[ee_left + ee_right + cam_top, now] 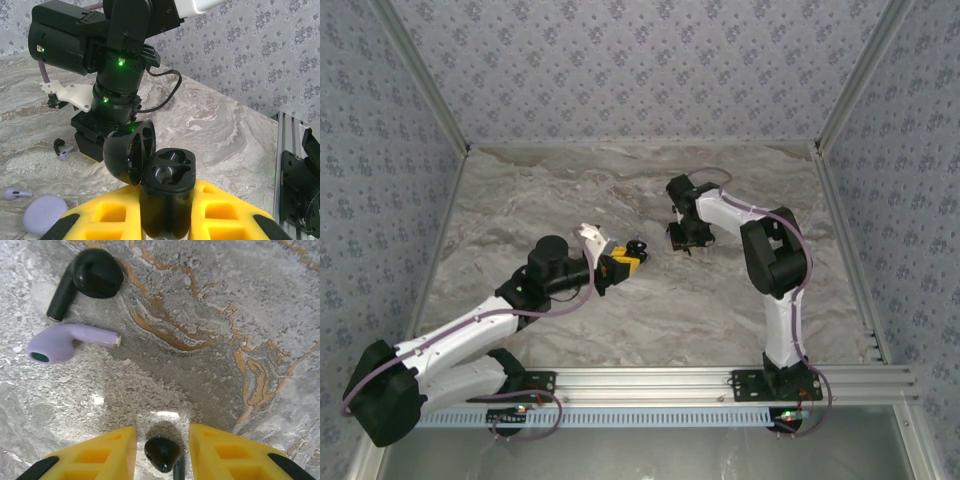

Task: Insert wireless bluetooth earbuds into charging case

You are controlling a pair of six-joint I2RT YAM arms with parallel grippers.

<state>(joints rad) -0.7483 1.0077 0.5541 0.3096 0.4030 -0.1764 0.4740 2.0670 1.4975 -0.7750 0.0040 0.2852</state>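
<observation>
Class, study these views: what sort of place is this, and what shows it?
Probably an enclosed robot test bench: floral-patterned grey walls boxing a marble-look tabletop, and a white jointed robot arm bolted to a silver aluminium rail.

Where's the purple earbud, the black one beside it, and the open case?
purple earbud (52, 346), right wrist view, its rounded head.
black earbud (96, 273), right wrist view, its rounded head.
charging case (169, 172), left wrist view, its open base.

Desk (620, 330): grey marbled surface, rust-brown veining.
Lavender disc (45, 216): lying flat on desk.
Lavender earbud (16, 193): on desk, just beside disc.
Second lavender earbud (65, 342): on its side, stem pointing right.
Walls (640, 70): floral-patterned covering.
</observation>
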